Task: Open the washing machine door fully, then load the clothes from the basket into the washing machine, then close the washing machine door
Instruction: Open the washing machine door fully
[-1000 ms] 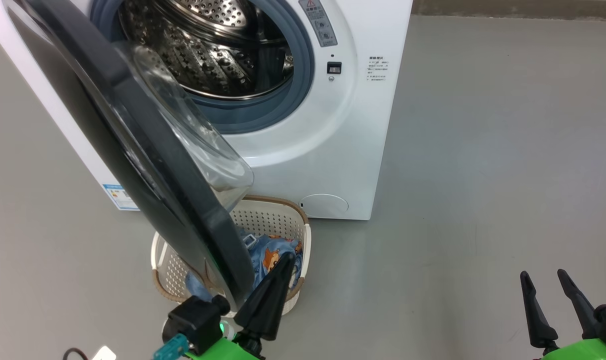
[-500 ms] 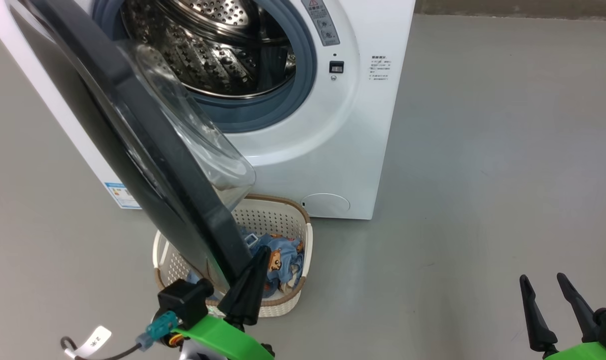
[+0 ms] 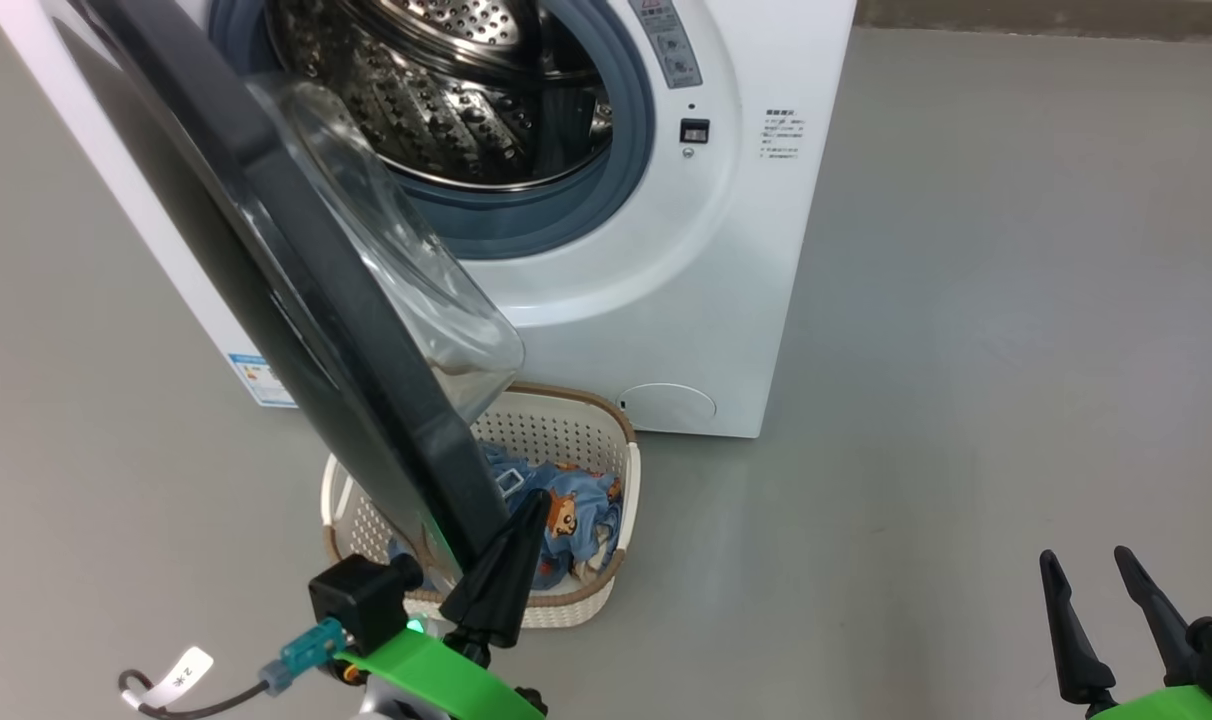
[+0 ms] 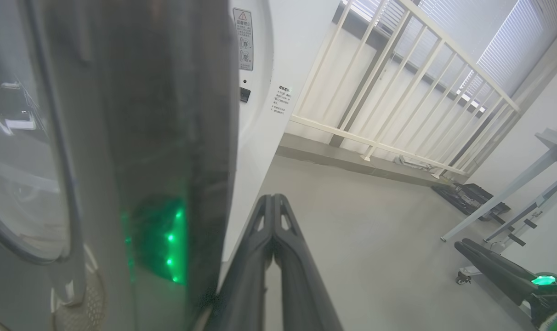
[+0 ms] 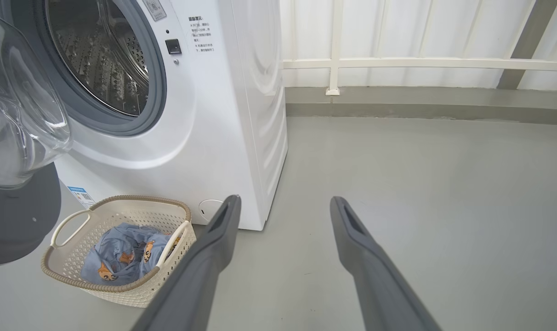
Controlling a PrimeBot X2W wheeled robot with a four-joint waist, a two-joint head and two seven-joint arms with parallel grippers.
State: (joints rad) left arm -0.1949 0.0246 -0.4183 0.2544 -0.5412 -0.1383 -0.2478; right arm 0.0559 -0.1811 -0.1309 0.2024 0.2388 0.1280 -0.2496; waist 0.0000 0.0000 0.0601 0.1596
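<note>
grey smooth floor (image 3: 966,300) runs from the white washing machine (image 3: 686,300) to a low kerb (image 5: 421,103) and a white railing (image 5: 421,63) at the back of the room. the washing machine door (image 3: 316,300) stands open over the basket (image 3: 566,425), which sits on the floor just before the machine with the clothes (image 3: 581,515) inside. the left gripper (image 3: 532,508), jaws pressed together, is just beside the door's lower black rim; the right gripper (image 3: 1084,556) is well apart, jaws spread.
</note>
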